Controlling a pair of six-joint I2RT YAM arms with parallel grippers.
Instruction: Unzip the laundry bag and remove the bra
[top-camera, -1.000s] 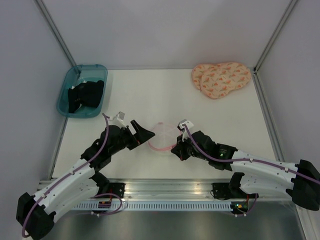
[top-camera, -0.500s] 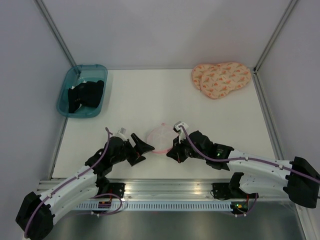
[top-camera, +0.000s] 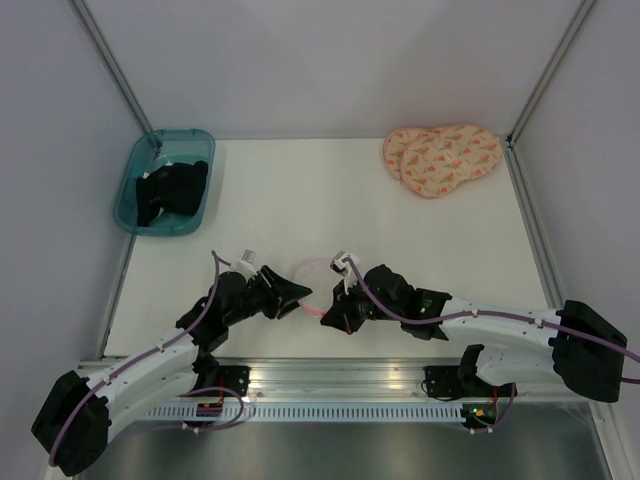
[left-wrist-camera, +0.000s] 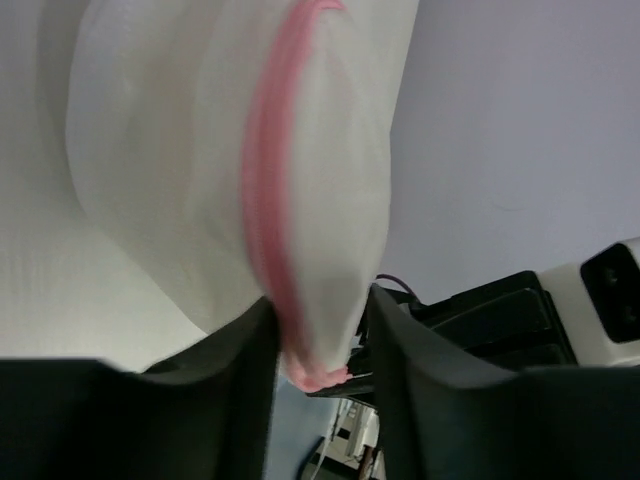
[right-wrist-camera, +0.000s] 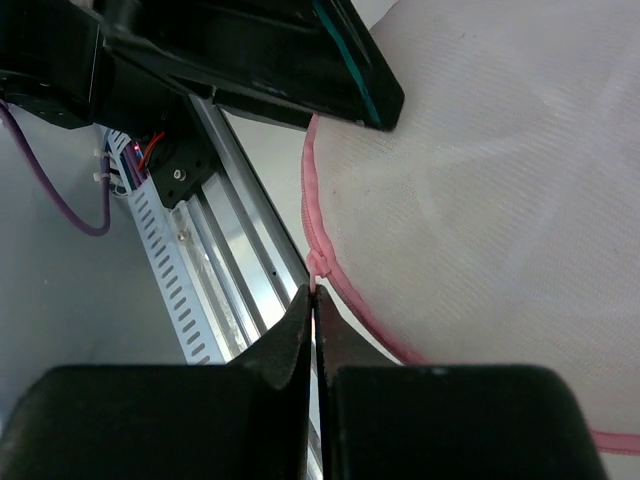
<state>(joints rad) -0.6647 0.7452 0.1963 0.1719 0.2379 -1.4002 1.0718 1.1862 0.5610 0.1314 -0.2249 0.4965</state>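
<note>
The laundry bag (top-camera: 312, 272), white mesh with pink edging, hangs between my two grippers close to the table's near edge. In the left wrist view the bag's pink-edged rim (left-wrist-camera: 300, 300) sits between the fingers of my left gripper (left-wrist-camera: 318, 370), which are still closing on it. My right gripper (right-wrist-camera: 314, 295) is shut on the pink zip pull (right-wrist-camera: 317, 265) at the edge of the bag (right-wrist-camera: 480, 170). From above, the left gripper (top-camera: 298, 296) and right gripper (top-camera: 328, 316) stand close together. The bra is hidden; only white mesh shows.
A teal bin (top-camera: 133, 190) holding black clothing (top-camera: 170, 188) stands at the back left. A peach patterned pad (top-camera: 442, 158) lies at the back right. The aluminium rail (top-camera: 340, 375) runs along the near edge, just below the grippers.
The right gripper has drawn the bag toward the near edge, and both grippers have come closer together. The left jaws have narrowed from wide open around the bag's rim.
</note>
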